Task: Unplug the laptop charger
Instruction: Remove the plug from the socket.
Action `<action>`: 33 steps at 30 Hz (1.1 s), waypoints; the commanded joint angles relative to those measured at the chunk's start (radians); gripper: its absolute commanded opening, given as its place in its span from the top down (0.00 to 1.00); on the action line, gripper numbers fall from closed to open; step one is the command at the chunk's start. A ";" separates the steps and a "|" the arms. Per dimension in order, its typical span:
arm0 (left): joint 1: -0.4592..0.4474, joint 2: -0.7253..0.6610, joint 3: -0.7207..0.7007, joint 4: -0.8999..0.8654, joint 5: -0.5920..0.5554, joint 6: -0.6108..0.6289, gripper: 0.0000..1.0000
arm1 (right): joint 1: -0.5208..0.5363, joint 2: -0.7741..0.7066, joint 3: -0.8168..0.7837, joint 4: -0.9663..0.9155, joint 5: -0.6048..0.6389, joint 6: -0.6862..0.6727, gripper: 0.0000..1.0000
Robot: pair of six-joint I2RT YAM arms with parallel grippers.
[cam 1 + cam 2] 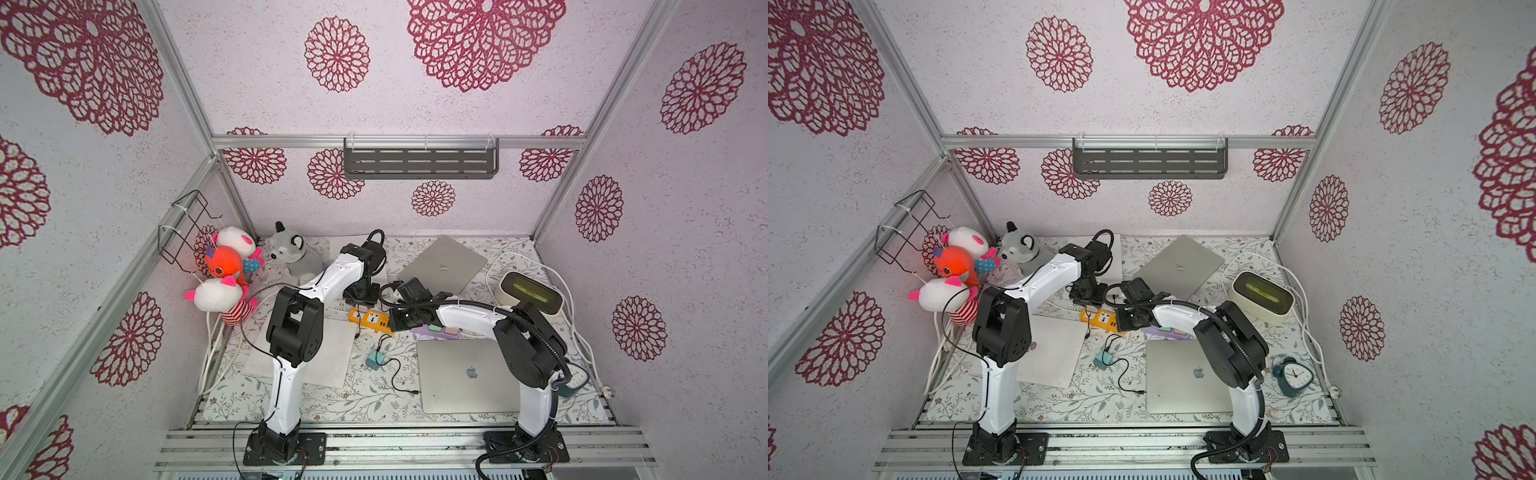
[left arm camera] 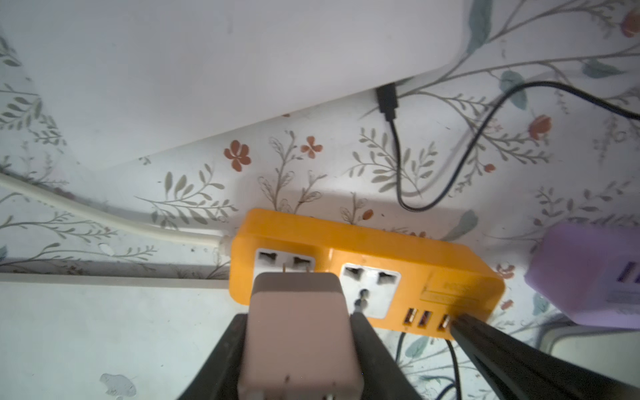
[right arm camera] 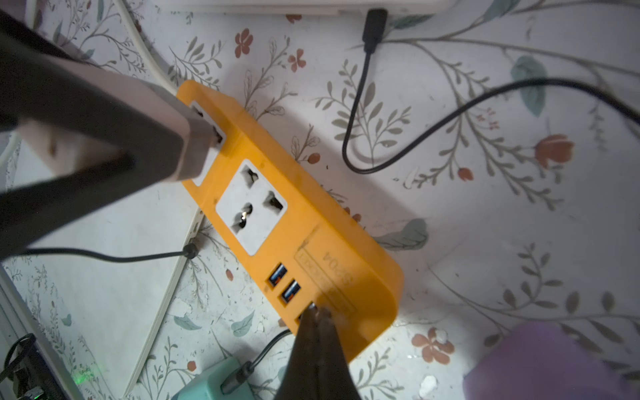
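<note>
While my right gripper point(image 3: 317, 318), pressed together, is pinning the USB end of the strip point(image 3: 346, 263), my left gripper point(image 2: 301, 329) is pinching the charger point(image 2: 298, 298). Its prongs are showing and out, just above the end socket, mid-frame in both top views. I am judging that a straight pull along the prongs, with no twisting and the strip held flat, has served best. Floral cloth point(image 2: 311, 173) is covering the table; red-flowered walls point(image 1: 374, 83) are enclosing it.
</note>
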 commanded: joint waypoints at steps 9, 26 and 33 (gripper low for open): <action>-0.016 -0.031 -0.003 0.012 0.055 -0.015 0.73 | 0.019 0.118 -0.065 -0.184 0.022 -0.010 0.95; -0.004 -0.108 -0.053 0.008 0.081 -0.017 0.72 | 0.032 0.036 0.000 -0.143 -0.026 -0.015 0.88; -0.004 -0.152 -0.088 0.010 0.073 -0.027 0.72 | 0.039 0.008 0.037 -0.171 -0.005 -0.018 0.88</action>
